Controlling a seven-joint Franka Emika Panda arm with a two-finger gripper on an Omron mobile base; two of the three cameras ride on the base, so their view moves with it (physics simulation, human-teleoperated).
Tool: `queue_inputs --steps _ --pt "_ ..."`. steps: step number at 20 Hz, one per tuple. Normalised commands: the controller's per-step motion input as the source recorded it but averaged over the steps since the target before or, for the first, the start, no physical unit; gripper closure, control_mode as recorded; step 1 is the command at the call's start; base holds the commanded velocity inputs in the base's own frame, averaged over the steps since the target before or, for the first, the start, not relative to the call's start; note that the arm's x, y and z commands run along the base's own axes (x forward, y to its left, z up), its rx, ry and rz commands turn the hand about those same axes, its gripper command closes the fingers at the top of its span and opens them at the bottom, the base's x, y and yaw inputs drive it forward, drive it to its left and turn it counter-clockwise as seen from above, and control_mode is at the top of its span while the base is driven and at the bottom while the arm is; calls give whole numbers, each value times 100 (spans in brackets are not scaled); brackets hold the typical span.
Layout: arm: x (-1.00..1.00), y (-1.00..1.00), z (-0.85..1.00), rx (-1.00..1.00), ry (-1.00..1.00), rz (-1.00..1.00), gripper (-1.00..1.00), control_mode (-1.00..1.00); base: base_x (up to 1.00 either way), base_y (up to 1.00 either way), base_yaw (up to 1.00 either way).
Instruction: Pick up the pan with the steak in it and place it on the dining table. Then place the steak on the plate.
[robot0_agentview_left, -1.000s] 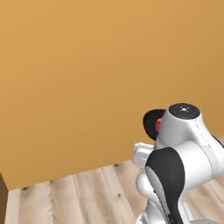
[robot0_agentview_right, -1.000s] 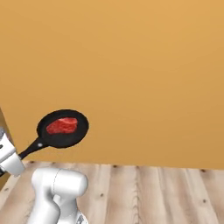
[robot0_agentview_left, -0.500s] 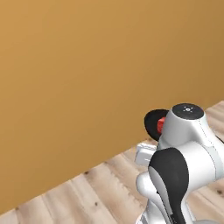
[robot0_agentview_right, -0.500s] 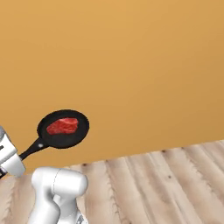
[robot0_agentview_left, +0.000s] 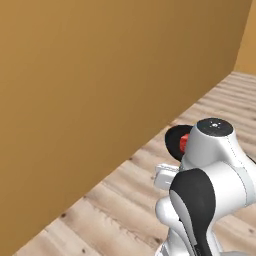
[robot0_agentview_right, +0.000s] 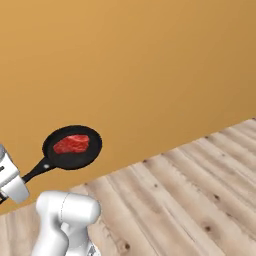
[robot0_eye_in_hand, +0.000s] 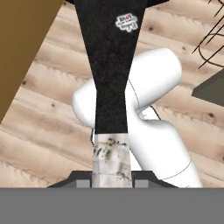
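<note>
Right base view: pan (robot0_agentview_right: 75, 148) held aloft by its handle (robot0_agentview_right: 36, 169), steak (robot0_agentview_right: 71, 144) at center, wall at 12 o'clock; fingers (robot0_eye_in_hand: 111, 178) clamped on handle.

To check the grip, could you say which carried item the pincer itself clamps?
The black pan, clamped by its handle; the red steak merely lies inside it.

wall (robot0_agentview_left: 90, 85): I see a plain ochre face filling most of both base views | floor (robot0_agentview_right: 190, 200): I see pale wood planks with dark knots, meeting the wall along a slanted line | hand view: dark thin lines at top right, unclear
</note>
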Motion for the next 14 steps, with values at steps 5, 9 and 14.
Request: queue_inputs --steps 5,9,14 --pt "0 0 0 0 0 0 100 100 0 0 -50" --pt "0 0 0 0 0 0 100 100 0 0 -50" --pt "0 0 0 0 0 0 100 100 0 0 -50"
